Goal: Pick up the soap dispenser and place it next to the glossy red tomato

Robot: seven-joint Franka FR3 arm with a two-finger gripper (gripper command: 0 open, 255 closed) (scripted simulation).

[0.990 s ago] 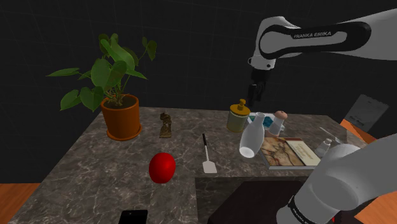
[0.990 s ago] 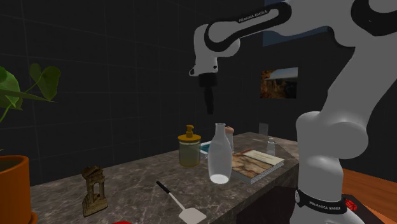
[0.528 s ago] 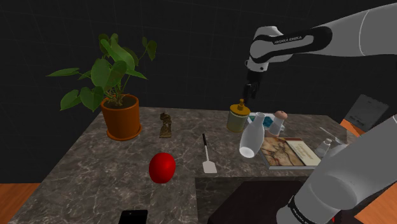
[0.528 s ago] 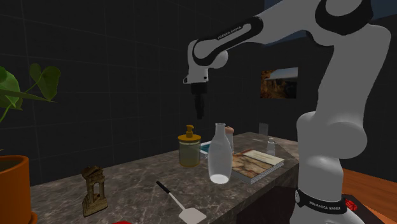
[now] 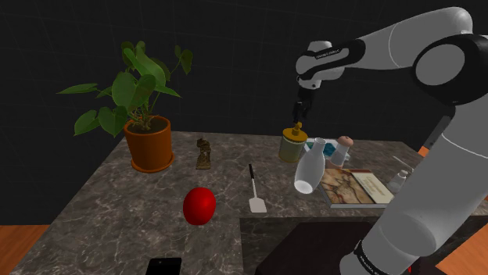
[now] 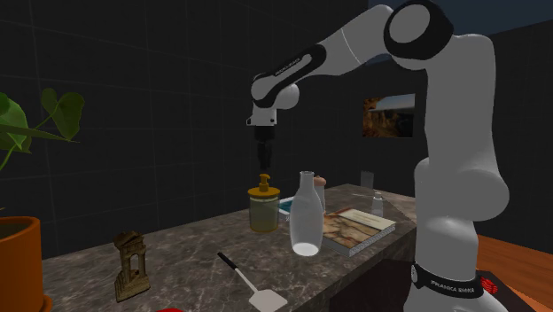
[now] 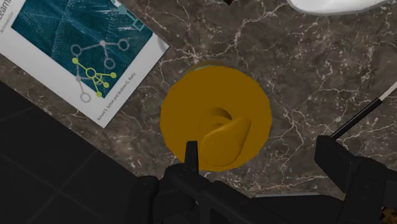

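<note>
jaws hang spread and empty just above the soap dispenser [image 5: 294, 144], upright on the table [image 5: 109, 195], well apart from the tomato [image 5: 199, 205]; you're at the approach: lower straight, then close.

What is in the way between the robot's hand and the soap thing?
Nothing visible. The open gripper hangs right above the soap dispenser, with only air between. On the way to the tomato lies a spatula.
</note>
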